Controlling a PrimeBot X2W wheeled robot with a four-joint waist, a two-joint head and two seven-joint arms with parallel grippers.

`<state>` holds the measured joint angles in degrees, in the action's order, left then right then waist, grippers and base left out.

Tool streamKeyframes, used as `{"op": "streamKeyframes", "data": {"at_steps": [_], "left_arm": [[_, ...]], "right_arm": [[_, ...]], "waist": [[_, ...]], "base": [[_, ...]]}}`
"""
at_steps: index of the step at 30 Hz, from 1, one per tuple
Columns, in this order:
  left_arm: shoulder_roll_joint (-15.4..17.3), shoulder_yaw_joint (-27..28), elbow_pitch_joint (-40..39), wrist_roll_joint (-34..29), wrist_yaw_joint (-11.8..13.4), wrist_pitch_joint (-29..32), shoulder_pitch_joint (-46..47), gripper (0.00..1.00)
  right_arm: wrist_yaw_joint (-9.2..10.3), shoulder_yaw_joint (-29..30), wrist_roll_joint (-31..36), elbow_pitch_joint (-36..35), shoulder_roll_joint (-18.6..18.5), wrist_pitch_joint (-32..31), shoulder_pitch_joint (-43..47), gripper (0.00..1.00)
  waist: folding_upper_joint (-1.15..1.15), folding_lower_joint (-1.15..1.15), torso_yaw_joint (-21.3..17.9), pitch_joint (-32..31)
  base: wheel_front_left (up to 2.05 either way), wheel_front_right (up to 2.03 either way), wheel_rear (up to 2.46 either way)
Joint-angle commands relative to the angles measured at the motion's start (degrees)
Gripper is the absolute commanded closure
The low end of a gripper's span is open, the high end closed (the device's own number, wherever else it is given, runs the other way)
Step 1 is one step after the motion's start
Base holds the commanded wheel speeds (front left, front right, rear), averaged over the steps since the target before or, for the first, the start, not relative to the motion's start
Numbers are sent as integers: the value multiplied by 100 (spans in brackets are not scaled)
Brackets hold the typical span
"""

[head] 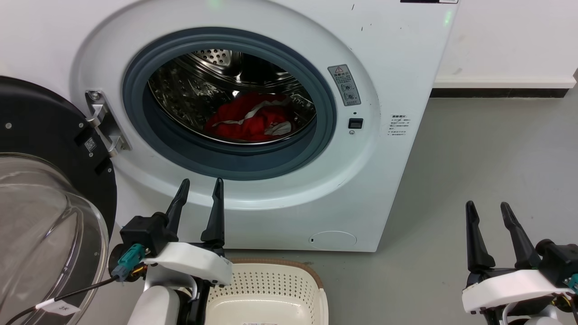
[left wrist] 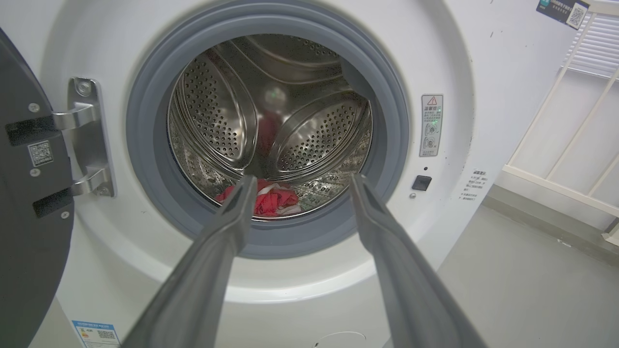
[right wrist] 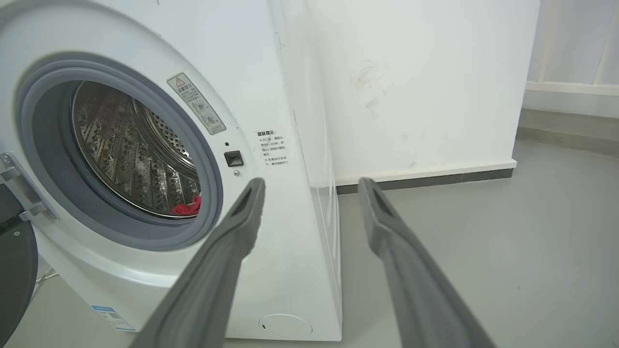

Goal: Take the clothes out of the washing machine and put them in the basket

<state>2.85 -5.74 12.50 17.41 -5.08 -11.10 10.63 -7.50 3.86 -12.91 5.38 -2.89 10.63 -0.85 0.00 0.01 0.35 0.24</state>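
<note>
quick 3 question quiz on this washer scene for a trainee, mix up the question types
1. True or false: the soft red garment with white trim lies inside the shiny perforated steel drum.
2. The left gripper, two long dark fingers, is: A open, B shut on the garment, C shut empty.
3. On the large white front-loading washing machine, is the black-framed clear domed door open or closed?
Key: 1 true; 2 A; 3 open.

I see a warning-triangle sticker (head: 344, 84) on the washing machine (head: 406, 54) beside its porthole. A small printed notice (head: 399, 125) is too fine to read. A QR label (head: 90, 145) sits on the door frame (head: 40, 122), and a cable tag (head: 58, 308) seems to read "JK".
</note>
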Motion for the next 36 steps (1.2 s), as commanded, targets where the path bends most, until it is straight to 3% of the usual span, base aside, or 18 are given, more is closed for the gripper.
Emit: {"op": "streamKeyframes", "data": {"at_steps": [1,36], "left_arm": [[20,-25,-13,-175,16,-63,107,0],[11,-124,-8,-1480,209,-425,-90,0]], "right_arm": [[1,10,171,-38,0,60,7,0],[2,89,1539,18,3,322,36,0]], "waist": [[0,-1,6,1],[0,-1,85,37]], "base": [[0,0,0],[0,0,0]]}}
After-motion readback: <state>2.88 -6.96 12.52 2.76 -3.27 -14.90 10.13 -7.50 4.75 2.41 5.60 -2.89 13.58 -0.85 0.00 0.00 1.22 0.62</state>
